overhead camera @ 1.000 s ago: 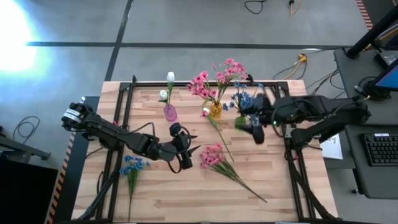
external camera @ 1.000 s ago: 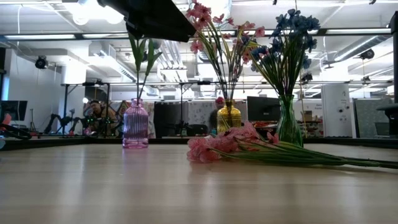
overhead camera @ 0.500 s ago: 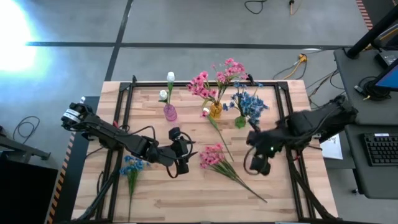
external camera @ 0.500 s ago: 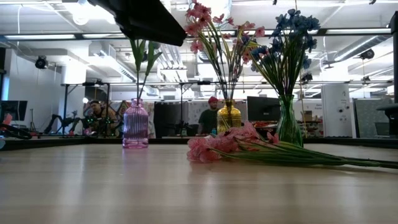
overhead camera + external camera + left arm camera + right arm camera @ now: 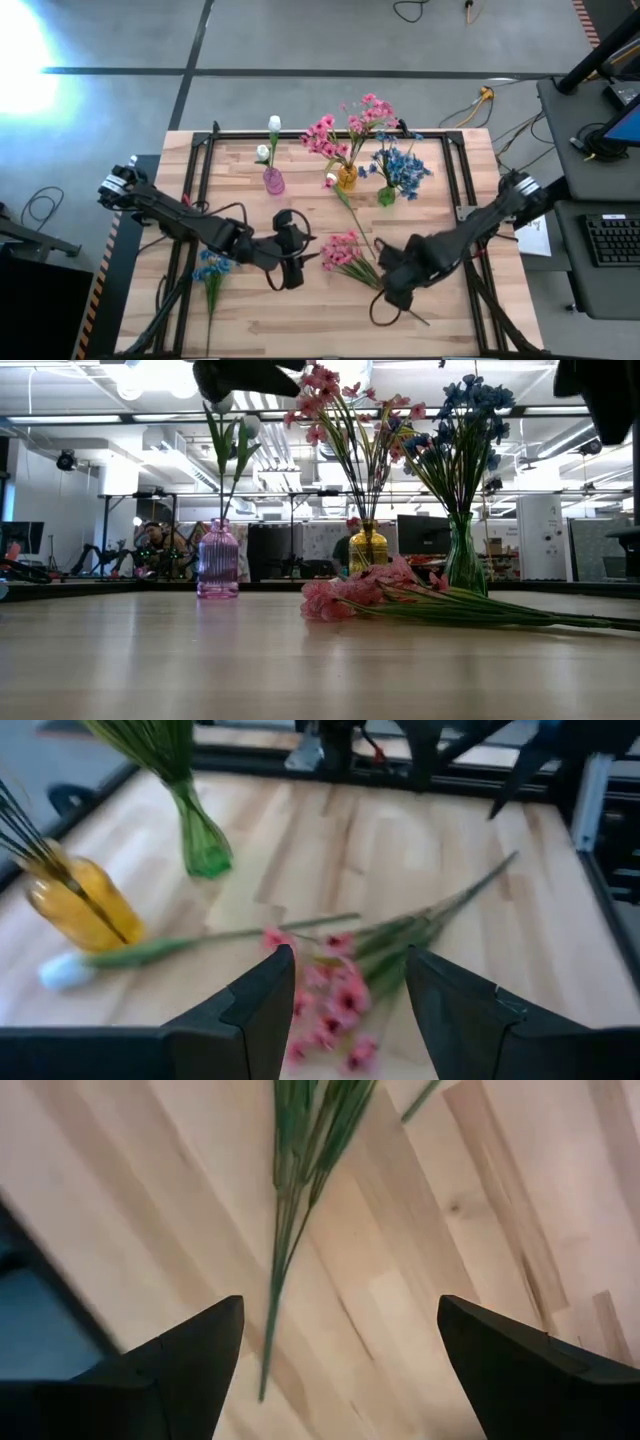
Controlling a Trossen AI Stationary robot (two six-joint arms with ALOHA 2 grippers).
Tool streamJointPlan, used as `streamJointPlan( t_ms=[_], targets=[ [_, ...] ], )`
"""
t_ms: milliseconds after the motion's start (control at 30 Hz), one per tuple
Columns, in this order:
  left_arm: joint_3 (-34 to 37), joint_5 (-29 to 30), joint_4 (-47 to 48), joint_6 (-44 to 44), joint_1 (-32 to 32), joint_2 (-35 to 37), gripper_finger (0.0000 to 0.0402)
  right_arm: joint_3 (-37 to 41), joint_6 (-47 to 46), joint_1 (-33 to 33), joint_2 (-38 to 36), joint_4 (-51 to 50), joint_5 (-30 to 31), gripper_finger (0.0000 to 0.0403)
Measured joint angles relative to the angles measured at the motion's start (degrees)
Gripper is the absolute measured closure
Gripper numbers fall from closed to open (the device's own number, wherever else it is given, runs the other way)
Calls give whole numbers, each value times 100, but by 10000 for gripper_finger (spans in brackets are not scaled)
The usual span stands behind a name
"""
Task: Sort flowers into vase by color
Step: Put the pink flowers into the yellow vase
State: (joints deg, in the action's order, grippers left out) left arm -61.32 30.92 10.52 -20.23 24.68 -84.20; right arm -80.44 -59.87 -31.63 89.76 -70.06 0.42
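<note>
A bunch of pink flowers (image 5: pixel 343 250) lies flat on the table, its stems (image 5: pixel 400 300) running toward the near right; it also shows in the low view (image 5: pixel 360 596). A white-bud flower (image 5: pixel 345 205) lies by the yellow vase (image 5: pixel 347 178). A blue flower (image 5: pixel 212 268) lies at the near left. My left gripper (image 5: pixel 303 254) is open above the table, just left of the pink blossoms (image 5: pixel 335 995). My right gripper (image 5: pixel 390 287) is open above the pink bunch's stems (image 5: pixel 300 1170), apart from them.
Three vases stand toward the far side: a purple one (image 5: pixel 273 181) with white buds, the yellow one with pink flowers, and a green one (image 5: pixel 386 196) with blue flowers. Black frame rails (image 5: pixel 200 190) run along the table's left and right sides.
My right gripper has swung from beside the green vase toward the table's near edge, and now hangs over the pink bunch's stems. My left gripper has edged slightly toward the near edge. The flowers have not moved.
</note>
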Motion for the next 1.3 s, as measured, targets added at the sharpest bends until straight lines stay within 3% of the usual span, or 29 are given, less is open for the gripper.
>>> streamJointPlan(
  t_ms=[300,633,967,1300],
  targets=[
    [22,219,367,-674,654,0,224,18,448,-147,955,887,1063,77],
    [22,135,761,-1065,764,0,224,123,727,-150,1619,1625,2163,77],
    [23,153,708,-1725,1048,-114,224,632,1126,-326,1649,2730,2793,77],
    [24,153,688,-1803,1387,-421,224,1043,321,-768,1674,2939,3203,77]
  ],
)
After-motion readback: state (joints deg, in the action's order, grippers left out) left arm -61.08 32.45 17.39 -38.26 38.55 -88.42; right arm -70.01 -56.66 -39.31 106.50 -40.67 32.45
